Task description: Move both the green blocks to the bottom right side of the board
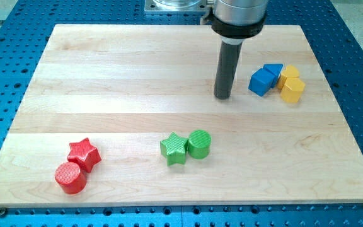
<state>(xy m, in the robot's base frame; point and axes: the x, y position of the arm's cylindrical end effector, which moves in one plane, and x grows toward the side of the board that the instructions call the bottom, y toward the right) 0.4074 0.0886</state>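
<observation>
A green star block (173, 149) and a green cylinder block (199, 144) lie touching side by side at the bottom middle of the wooden board (106, 82). My tip (222, 96) rests on the board above and to the right of them, well apart from both. It stands just left of the blue blocks.
Two blue blocks (265, 79) and two yellow blocks (291, 84) cluster at the view's right. A red star (84, 153) and a red cylinder (70, 178) sit at the bottom left. The board lies on a blue perforated table (358, 75).
</observation>
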